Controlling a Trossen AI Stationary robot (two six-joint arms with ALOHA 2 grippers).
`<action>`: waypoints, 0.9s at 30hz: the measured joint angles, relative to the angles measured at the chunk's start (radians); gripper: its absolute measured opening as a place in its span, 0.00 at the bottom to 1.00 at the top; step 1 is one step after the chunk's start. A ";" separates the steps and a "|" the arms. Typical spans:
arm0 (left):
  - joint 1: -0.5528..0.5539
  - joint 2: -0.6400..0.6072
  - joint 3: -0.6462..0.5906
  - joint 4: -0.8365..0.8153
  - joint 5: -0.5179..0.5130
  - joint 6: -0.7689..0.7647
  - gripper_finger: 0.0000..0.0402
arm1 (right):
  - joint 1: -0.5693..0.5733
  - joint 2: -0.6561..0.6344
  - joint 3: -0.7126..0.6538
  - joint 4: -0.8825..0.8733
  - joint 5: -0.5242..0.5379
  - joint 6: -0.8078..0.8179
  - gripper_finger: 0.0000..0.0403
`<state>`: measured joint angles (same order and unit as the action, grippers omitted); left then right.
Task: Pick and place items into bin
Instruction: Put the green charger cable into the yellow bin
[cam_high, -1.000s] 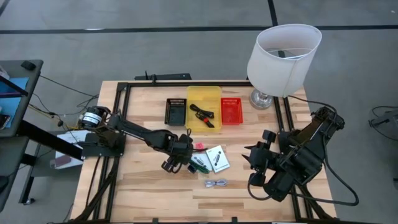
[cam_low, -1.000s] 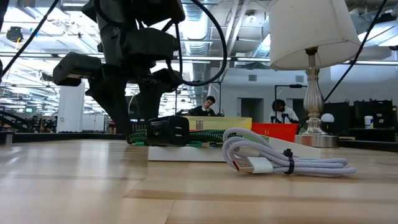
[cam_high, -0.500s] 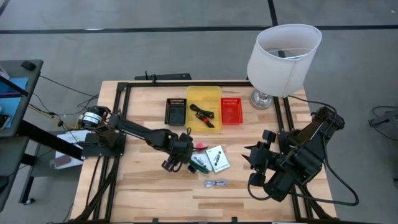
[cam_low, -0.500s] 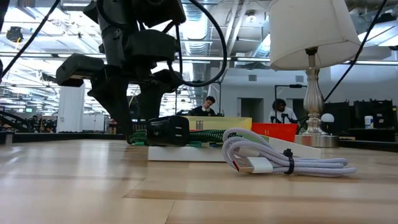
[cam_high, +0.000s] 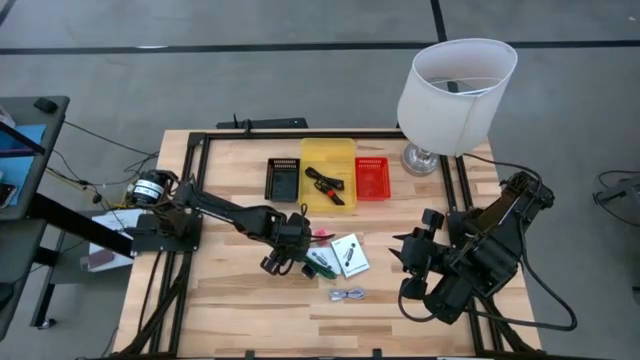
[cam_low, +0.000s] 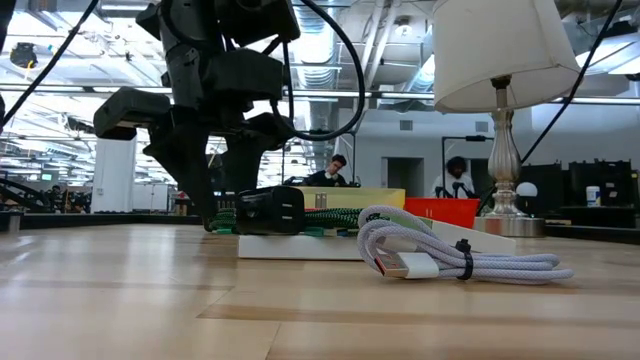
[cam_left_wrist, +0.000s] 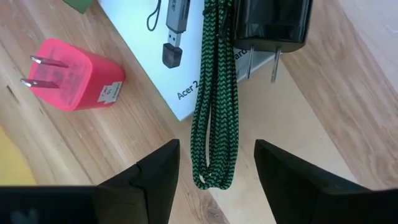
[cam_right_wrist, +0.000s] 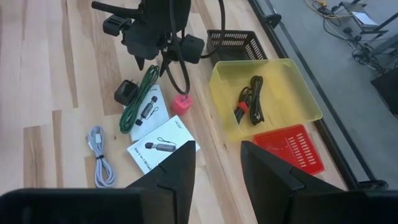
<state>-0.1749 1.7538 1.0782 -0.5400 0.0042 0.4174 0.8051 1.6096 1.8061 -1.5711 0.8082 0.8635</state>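
Fingers (cam_left_wrist: 155, 174) of the left gripper (cam_high: 285, 262) are standing spread apart over the middle of the table (cam_high: 240, 300), one at each side of the looped end of the green braided cable (cam_left_wrist: 211, 124), and they are not touching it. This cable is lying partly on a white card (cam_left_wrist: 155, 68), and its far end is running beside a black charger plug (cam_left_wrist: 273, 22), which is cut off at the picture's edge. Just beside the card a pink-red plug cube (cam_left_wrist: 74, 74) is resting on the wood. In the low view the arm is hiding little of these things.

Nearer to me a small silver cable (cam_high: 347, 295) is lying alone, well apart from the gripper. A second white card (cam_right_wrist: 163, 147) is lying beside the first one.

At the far side the yellow bin (cam_high: 328, 172) is holding a red-and-black cable (cam_high: 325, 186), between a black basket (cam_high: 283, 178) and a red basket (cam_high: 372, 177).

The right gripper (cam_right_wrist: 214, 168) is waiting at the right, its fingers parted and holding nothing.
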 joint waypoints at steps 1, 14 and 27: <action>0.000 0.000 0.000 0.000 0.000 0.001 0.50 | 0.000 0.000 0.000 0.000 0.000 0.000 0.30; 0.011 0.000 0.000 0.015 0.002 0.023 0.50 | 0.000 0.000 0.000 0.000 0.000 0.001 0.30; 0.032 0.047 0.006 0.018 0.052 0.023 0.50 | 0.000 0.000 0.000 0.000 -0.002 -0.005 0.30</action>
<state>-0.1432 1.8004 1.0847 -0.5224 0.0563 0.4400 0.8051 1.6100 1.8057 -1.5708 0.8066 0.8589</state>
